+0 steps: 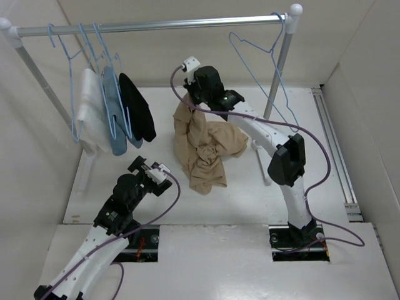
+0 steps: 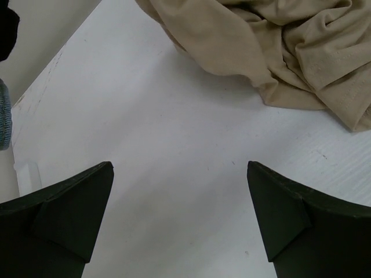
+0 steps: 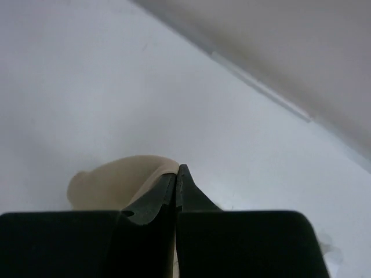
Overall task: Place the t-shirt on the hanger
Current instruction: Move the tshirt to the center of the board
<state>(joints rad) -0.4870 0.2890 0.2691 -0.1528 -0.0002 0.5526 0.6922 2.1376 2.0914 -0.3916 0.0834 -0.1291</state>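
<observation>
The t-shirt [image 1: 203, 150] lies crumpled near the middle of the table [image 1: 250, 194]. Its 11 o'clock end is raised where the right gripper [image 3: 177, 172] is pinched tight on a fold of it. We judge it light, limp and not slippery. It will sag and bunch wherever it is unsupported, so we would take it at the collar or a shoulder seam. At its 8 o'clock the left gripper [image 2: 179, 166] hovers near the cloth, jaws spread wide, holding nothing. The hanger [image 1: 269, 75] hangs bare from the rail [image 1: 162, 25] at 1 o'clock, well apart. We cannot find the neck opening among the folds, and from above the right wrist hides the pinch itself.
</observation>
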